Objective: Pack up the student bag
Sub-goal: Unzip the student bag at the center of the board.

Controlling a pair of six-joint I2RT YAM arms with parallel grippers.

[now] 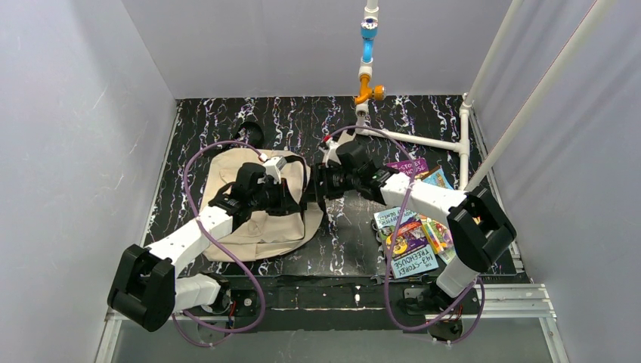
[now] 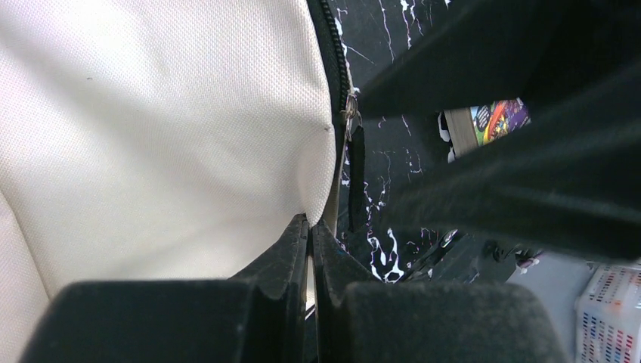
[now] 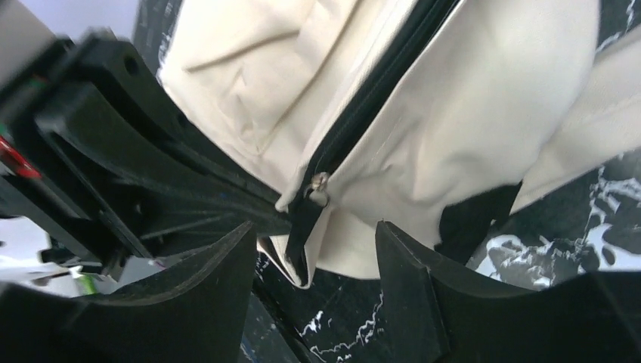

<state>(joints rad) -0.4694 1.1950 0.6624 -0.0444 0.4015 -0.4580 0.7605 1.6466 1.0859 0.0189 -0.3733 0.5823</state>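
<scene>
Hard bits first. From the top camera, my left arm (image 1: 189,234) and right arm (image 1: 423,198) crowd together over the right edge of the student bag (image 1: 276,227). That buries the spot where my jaws meet it under black housings. The bag lies flat on the tabletop (image 1: 340,246), left of centre and partly under my left arm, with its black loop (image 1: 251,133) at the far end. None of the 3 views sees inside it, so no idea what's in there.

The wrist cams fill in the rest. On the left cam, my left jaws are pinched tight on the beige fabric edge right beside the zip, with a thin sliver of cloth showing between them. The upper right of that view is just a dark blur up close, with 1 colourful book (image 2: 493,121) peeking through a gap.

On the right cam, my right jaws stand apart, gripping nothing. The metal zip slider (image 3: 319,181) and its black pull tab (image 3: 302,231) hang in the gap between them. Can't tell if either side touches the tab.

Only the top view shows the pile of books (image 1: 412,242). It's on the tabletop's right side by my right arm, well apart from the bag.
</scene>
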